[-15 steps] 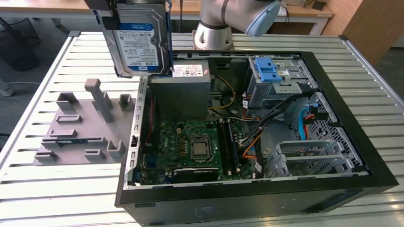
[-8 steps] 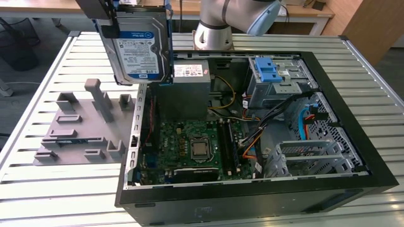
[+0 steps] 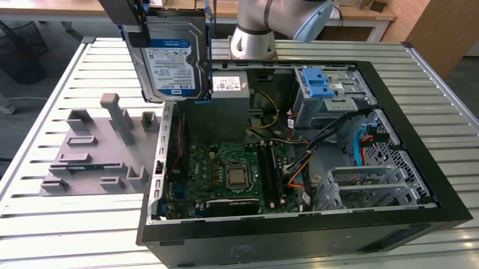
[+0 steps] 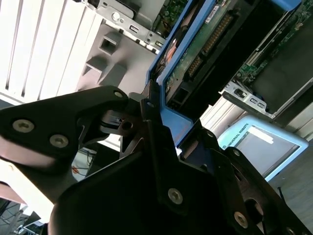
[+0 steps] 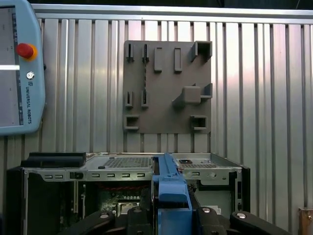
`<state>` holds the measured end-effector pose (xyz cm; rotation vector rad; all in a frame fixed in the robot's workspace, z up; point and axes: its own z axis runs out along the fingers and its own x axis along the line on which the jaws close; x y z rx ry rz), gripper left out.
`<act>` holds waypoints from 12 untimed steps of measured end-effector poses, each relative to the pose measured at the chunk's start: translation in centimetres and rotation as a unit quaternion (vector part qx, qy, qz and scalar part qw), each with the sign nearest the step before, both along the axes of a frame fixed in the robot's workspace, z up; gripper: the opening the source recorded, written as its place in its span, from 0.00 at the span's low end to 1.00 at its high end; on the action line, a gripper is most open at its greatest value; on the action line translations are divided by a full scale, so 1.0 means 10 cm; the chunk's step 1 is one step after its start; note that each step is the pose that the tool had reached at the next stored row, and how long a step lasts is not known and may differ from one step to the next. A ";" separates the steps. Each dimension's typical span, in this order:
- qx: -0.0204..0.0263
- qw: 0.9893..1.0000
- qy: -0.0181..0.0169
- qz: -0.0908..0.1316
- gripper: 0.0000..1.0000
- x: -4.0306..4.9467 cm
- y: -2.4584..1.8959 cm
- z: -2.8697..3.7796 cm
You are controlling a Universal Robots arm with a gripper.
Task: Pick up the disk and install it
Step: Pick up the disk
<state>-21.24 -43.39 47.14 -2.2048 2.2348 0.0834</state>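
1. Transport looks to be the step in hand: the disk (image 3: 174, 61) is clear of the worktop (image 3: 75, 224) and hangs upright over the open computer case (image 3: 299, 235), at its far corner on the exterior view's left.
2. Pincer (image 4: 149, 105) is pressed together on the disk's blue side rail, pinching it at one end. In the exterior view the disk hangs directly below it.
3. Installation would probably call for lining the rails up with the blue-latched drive bay (image 3: 322, 89), which is well apart from the disk across the case.
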 end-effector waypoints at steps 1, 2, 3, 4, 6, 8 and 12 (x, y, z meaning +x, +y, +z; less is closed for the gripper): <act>0.000 1.000 0.000 0.000 0.37 0.024 -0.001 0.000; 0.000 1.000 0.000 0.000 0.37 0.050 -0.001 -0.001; 0.000 1.000 0.000 0.000 0.37 0.083 -0.001 -0.002; 0.000 1.000 0.000 0.000 0.37 0.119 -0.001 -0.003; 0.000 1.000 0.000 0.000 0.37 0.200 -0.002 -0.005; 0.000 1.000 0.000 0.000 0.37 0.286 -0.002 -0.006; 0.000 1.000 0.000 0.000 0.37 0.462 -0.002 -0.009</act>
